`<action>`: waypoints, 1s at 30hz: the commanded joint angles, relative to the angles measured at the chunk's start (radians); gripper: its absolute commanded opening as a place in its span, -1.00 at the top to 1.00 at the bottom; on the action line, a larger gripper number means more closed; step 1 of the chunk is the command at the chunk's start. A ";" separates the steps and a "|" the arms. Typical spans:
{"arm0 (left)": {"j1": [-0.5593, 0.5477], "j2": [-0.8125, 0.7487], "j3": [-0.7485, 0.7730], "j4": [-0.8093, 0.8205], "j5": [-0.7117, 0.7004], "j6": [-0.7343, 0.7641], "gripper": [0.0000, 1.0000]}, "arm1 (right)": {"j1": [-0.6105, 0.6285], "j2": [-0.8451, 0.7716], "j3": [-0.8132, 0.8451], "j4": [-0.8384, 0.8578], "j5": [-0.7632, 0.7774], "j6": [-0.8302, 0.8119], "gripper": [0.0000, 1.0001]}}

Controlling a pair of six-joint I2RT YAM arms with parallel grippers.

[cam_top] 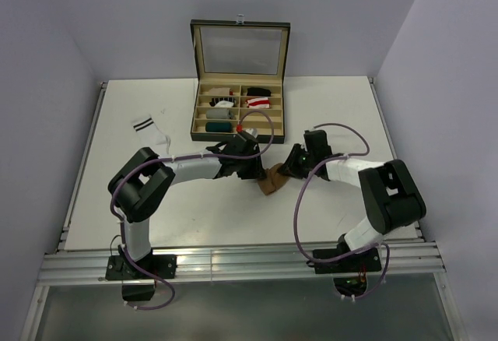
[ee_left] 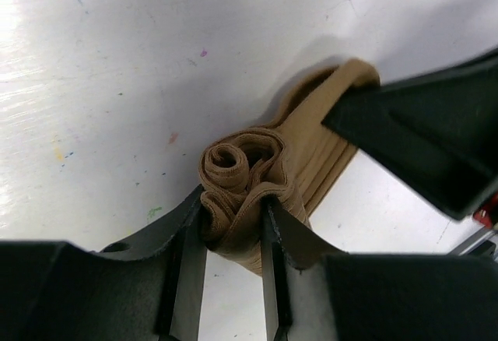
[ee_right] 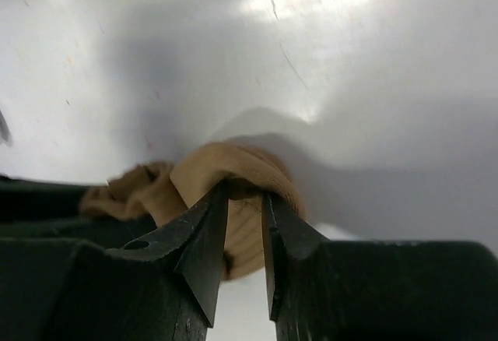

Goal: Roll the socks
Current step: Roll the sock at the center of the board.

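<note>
Roughly mid-roll, judging by the coil. Working over the white tabletop [cam_top: 334,115], with the open compartment box [cam_top: 210,135] at the far side and both arms meeting just in front of it. Ignore for now the white striped sock [cam_top: 150,132], flat and untouched, well left of the box. Looks like a red-and-white striped sock [cam_top: 259,103] in a right-hand compartment, too small to be sure. Has the tan sock [ee_left: 268,174] between both hands, on or just above the tabletop, cannot tell which; one end wound into a small spiral, the rest ribbed and flat. Pinches that spiral with the left hand [ee_left: 233,220], narrow, fabric filling the gap. Clamps a fold at the other end with the right hand [ee_right: 245,201], narrow too, cloth bunched over the fingertips. For a good roll: pull the free end gently taut with the right, turn the coil toward it with the left, regrip only under tension, else likely to spring loose. Avoid squashing the spiral flat.
</note>
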 commanded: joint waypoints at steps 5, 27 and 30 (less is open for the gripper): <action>0.019 -0.045 -0.033 -0.189 -0.092 0.094 0.51 | -0.003 0.119 0.113 0.038 0.084 -0.045 0.34; 0.035 0.034 0.120 -0.325 -0.110 0.078 0.53 | 0.326 -0.251 -0.077 0.130 0.167 -0.342 -0.02; 0.036 0.048 0.134 -0.335 -0.100 0.078 0.53 | 0.377 -0.223 -0.070 0.142 0.211 -0.379 -0.04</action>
